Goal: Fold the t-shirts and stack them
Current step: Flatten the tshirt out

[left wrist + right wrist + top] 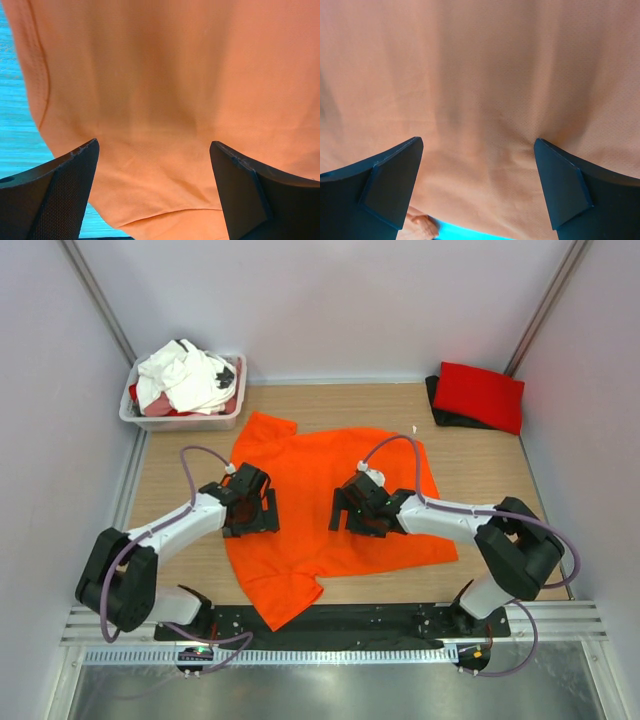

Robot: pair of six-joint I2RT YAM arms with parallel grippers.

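A bright orange t-shirt lies spread on the wooden table in the middle of the top view. It fills the left wrist view and the right wrist view. My left gripper is open and rests on the shirt's left part; its dark fingers stand wide apart on the cloth. My right gripper is open on the shirt's middle, fingers wide apart. A folded red t-shirt lies on a black one at the back right. White t-shirts fill the tub.
A white plastic tub stands at the back left corner. Grey walls close the table on three sides. A metal rail with the arm bases runs along the near edge.
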